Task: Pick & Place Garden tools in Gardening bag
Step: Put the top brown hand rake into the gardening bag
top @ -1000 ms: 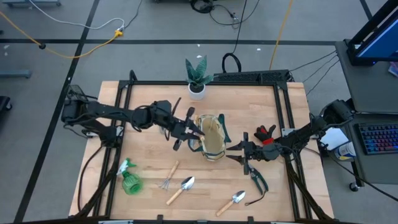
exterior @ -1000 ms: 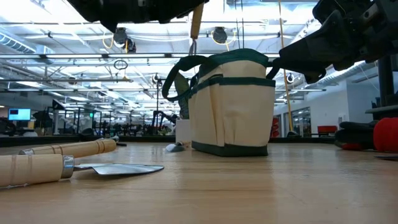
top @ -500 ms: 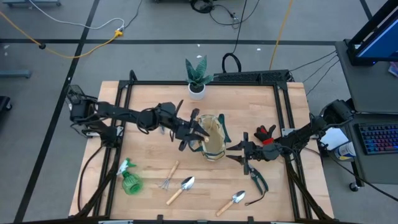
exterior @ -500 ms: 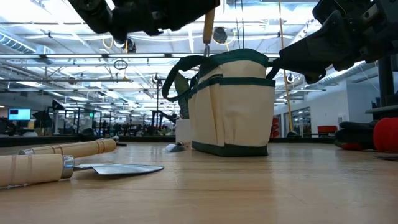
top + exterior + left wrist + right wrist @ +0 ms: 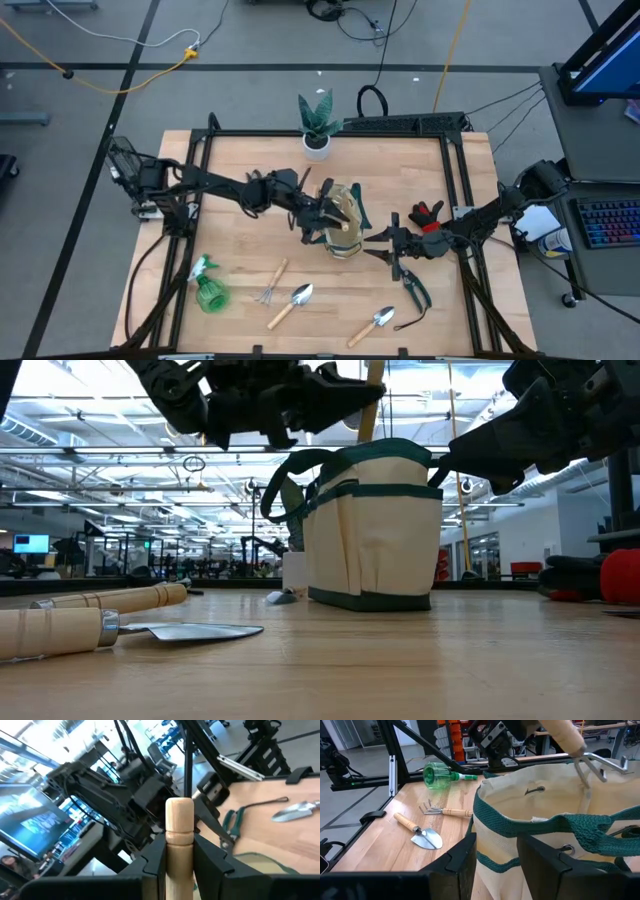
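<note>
Left gripper (image 5: 335, 217) fingers pinching a pale wooden-handled tool (image 5: 567, 735), metal prongs over the open beige, green-trimmed gardening bag (image 5: 343, 232) mid-worktop; right gripper (image 5: 372, 244) fingers parted beside the bag's rim

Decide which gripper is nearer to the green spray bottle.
The left gripper. It holds a wooden-handled tool over the bag, on the spray bottle side. The right gripper sits at the bag's far side, farther away.
</note>
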Robot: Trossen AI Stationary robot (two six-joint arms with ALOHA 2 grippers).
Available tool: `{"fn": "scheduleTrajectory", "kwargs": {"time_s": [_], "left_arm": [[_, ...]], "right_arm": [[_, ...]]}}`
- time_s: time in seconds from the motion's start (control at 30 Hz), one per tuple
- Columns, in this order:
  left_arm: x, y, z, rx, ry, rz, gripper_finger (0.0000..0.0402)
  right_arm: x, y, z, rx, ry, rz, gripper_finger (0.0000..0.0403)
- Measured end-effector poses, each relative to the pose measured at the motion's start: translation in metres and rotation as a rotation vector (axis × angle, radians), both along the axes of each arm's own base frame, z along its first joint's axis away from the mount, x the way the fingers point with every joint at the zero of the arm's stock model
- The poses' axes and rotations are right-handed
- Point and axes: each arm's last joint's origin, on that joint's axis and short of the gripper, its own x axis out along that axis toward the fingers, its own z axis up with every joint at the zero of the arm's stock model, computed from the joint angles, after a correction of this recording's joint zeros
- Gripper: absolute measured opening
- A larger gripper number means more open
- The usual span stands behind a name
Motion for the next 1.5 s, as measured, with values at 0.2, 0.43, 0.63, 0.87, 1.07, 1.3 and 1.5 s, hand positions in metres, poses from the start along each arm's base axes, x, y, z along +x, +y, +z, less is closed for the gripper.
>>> {"fn": "scheduleTrajectory", "kwargs": {"time_s": [0.2, 0.43, 0.63, 0.87, 1.07, 1.3, 1.5], "left_arm": [[0.0, 0.0, -0.009, -0.014, 0.089, 0.0, 0.0072], [-0.003, 0.004, -0.023, -0.035, 0.249, 0.014, 0.0072], [-0.005, 0.011, -0.029, -0.043, 0.317, 0.033, 0.0072], [-0.009, 0.019, -0.036, -0.013, 0.378, 0.05, 0.0072], [-0.012, 0.019, -0.043, -0.017, 0.456, 0.05, 0.0072], [-0.014, 0.02, -0.047, -0.004, 0.512, 0.125, 0.0072], [-0.015, 0.018, -0.049, 0.005, 0.537, 0.139, 0.0098]], "right_arm": [[0.0, 0.0, -0.001, -0.003, 0.006, 0.0, 0.0134], [0.0, 0.0, -0.001, -0.003, 0.005, 0.0, 0.0134], [0.0, 0.0, 0.0, -0.002, 0.005, 0.0, 0.0134], [0.0, 0.0, 0.0, -0.002, 0.005, 0.0, 0.0134], [0.0, 0.0, 0.0, -0.002, 0.004, 0.0, 0.0134], [0.0, 0.0, 0.0, -0.002, 0.004, 0.0, 0.0134], [0.0, 0.0, 0.0, -0.002, 0.004, 0.0, 0.0134]]}}
